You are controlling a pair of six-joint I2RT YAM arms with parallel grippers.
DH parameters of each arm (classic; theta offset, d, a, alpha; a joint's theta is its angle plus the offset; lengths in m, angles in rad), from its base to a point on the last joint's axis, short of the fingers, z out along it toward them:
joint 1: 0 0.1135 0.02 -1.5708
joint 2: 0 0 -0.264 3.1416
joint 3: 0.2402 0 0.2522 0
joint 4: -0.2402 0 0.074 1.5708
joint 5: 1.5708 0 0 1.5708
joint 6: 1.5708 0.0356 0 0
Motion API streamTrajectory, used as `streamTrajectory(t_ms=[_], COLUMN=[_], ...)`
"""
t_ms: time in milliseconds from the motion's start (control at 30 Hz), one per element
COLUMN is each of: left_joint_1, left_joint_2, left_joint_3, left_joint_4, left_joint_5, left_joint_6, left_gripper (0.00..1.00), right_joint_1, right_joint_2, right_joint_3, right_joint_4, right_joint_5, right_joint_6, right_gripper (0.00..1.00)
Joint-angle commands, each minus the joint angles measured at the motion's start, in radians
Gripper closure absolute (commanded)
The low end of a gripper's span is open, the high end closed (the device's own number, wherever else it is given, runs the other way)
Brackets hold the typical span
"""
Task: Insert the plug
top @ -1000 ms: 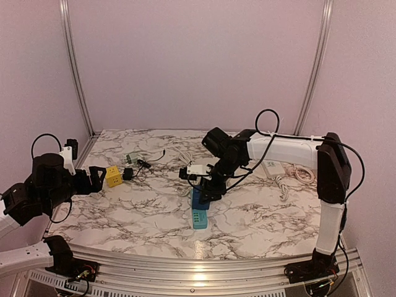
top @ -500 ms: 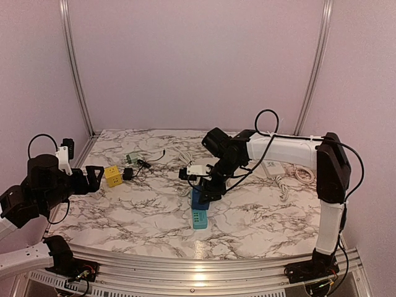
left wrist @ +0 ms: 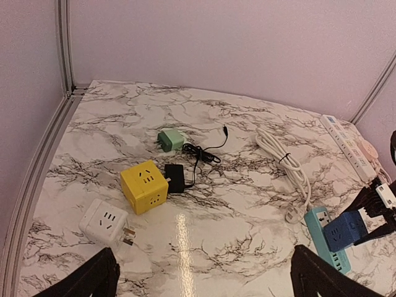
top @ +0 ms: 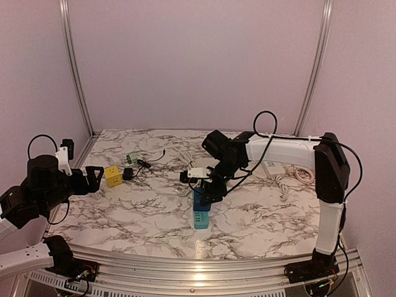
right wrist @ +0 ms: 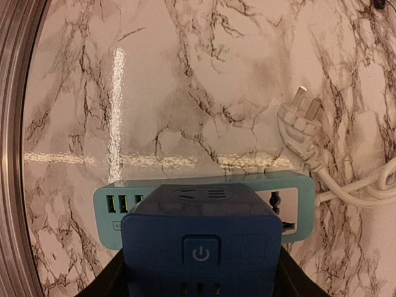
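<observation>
Prongs were hidden under blue cube plug (right wrist: 199,241), maybe seated in teal power strip (right wrist: 291,207), right gripper (top: 208,192) jaws pinched it, left gripper (left wrist: 204,278) jaws stood spread, three cubes counting yellow cube (left wrist: 144,185), white cube (left wrist: 104,221), two strips counting white strip (left wrist: 343,133)

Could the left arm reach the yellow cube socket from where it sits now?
Probably yes. The left gripper, jaws open, faces the yellow cube socket across the marble table, with nothing standing between. The black adapter beside the cube and the white cube socket nearer the gripper might crowd a grasp.
</observation>
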Motion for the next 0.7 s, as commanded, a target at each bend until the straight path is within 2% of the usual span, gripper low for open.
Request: streamTrajectory(t_ms=[0,667], left_joint_1=[0.002,0.003], left_joint_2=[0.001,0.014], left_joint_3=[-0.017,-0.018], left_joint_4=[-0.003,-0.002], left_joint_5=[-0.013,-0.018], left_joint_6=[-0.001,-0.005], left_gripper=[0.01,0.01], right_joint_1=[-0.009,-0.008], right_joint_2=[0.028,0.118], right_joint_3=[-0.005,-0.036], right_joint_4=[-0.059,-0.061], right_joint_5=[-0.002,0.061], right_joint_6=[0.003,0.036], right_gripper=[1.0,1.0])
